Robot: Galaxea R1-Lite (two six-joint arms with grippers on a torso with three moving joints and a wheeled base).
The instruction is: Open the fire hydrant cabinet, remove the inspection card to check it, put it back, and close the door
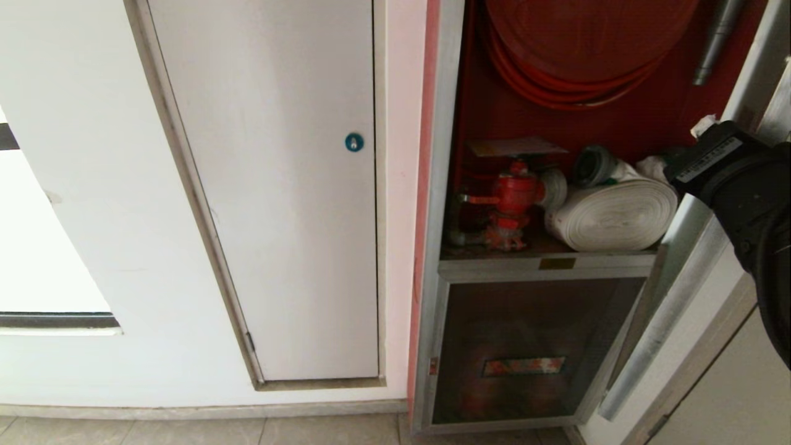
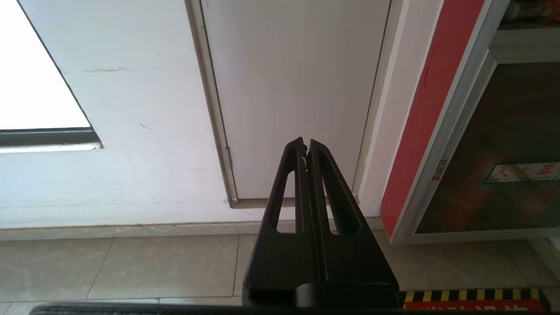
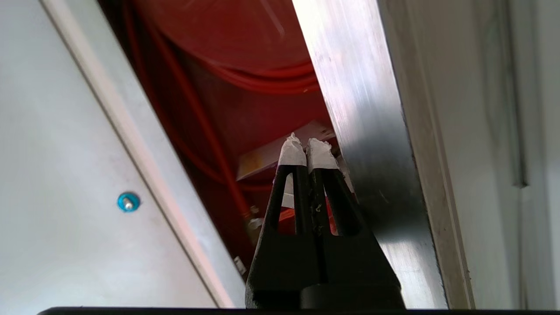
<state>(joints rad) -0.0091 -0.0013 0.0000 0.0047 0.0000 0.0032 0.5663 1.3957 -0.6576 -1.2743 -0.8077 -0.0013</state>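
Observation:
The fire hydrant cabinet (image 1: 442, 185) stands open, with its red interior (image 3: 271, 109) and red hose reel (image 1: 587, 49) showing. The inspection card (image 1: 516, 147) lies flat on top of the red valve (image 1: 513, 194); in the right wrist view the card (image 3: 267, 157) shows past the fingertips. The door (image 1: 670, 303) is swung out to the right and seen edge-on, its aluminium frame (image 3: 363, 131) just beside my right gripper (image 3: 306, 146). That gripper (image 1: 702, 127), with white-taped tips, is shut on nothing at the cabinet's right side. My left gripper (image 2: 305, 146) is shut and parked low, facing the wall.
A white panel with a blue round lock (image 1: 354, 142) is left of the cabinet. A white rolled hose (image 1: 618, 213) lies beside the valve. Below is a smaller dark glass panel (image 1: 525, 346). Tiled floor (image 2: 109, 267) runs along the wall.

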